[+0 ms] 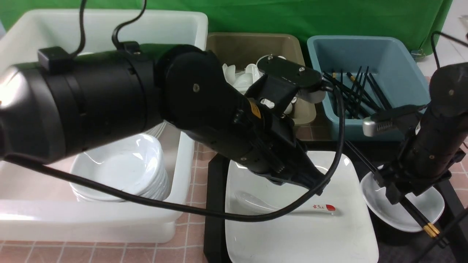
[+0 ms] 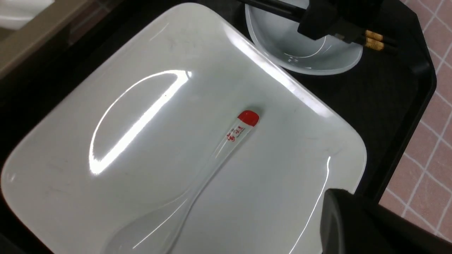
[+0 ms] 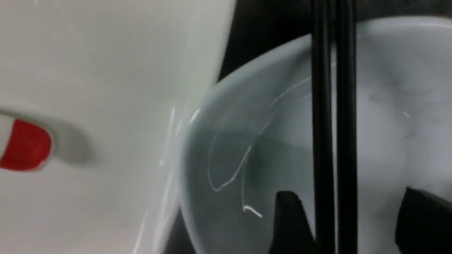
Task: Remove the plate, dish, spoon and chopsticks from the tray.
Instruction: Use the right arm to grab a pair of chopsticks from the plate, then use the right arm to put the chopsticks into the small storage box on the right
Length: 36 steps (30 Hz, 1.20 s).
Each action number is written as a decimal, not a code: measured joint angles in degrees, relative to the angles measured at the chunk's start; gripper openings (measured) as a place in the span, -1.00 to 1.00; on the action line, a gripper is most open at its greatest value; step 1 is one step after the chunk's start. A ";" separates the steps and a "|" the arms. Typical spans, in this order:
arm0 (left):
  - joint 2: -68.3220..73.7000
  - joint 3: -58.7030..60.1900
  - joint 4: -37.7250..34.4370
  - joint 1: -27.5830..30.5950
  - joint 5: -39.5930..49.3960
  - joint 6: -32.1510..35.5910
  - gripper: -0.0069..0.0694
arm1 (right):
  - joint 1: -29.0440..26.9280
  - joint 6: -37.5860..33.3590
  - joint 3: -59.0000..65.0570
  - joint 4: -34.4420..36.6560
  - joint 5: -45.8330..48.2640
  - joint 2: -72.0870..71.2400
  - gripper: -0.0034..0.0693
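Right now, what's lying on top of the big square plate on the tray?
Only the spoon lies on the plate, its red tip toward the dish. The left arm hides the plate's far edge from the front; the left wrist view shows that part bare.

Green cloth hangs behind a pink tiled tabletop

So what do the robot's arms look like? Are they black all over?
Mostly black! The left arm is a fat, shiny black tube with a silvery part at one end, a small yellow sticker and a black cable looping along it. The right arm is black too, with a silver-grey box on its side.
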 joint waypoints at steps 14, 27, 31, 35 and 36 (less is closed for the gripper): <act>0.00 -0.16 0.00 0.00 -1.15 0.04 -0.83 | 0.00 -3.40 -0.36 3.57 5.08 -0.51 -0.45; 0.00 -0.35 -1.13 0.00 -19.69 -0.17 -0.83 | -0.97 -7.98 -1.64 13.29 8.58 -19.30 -0.45; 0.00 -0.35 -1.07 0.00 -31.10 0.04 -0.83 | -3.98 -7.33 -5.28 13.45 -4.37 -20.18 -0.45; 0.00 -0.35 2.64 0.05 -38.89 0.04 -0.83 | -5.91 -7.28 -10.30 13.53 -16.13 -15.53 -0.45; 0.00 -0.35 4.27 0.05 -40.48 0.04 -0.83 | -6.18 -7.28 -12.07 13.53 -19.35 -13.17 -0.45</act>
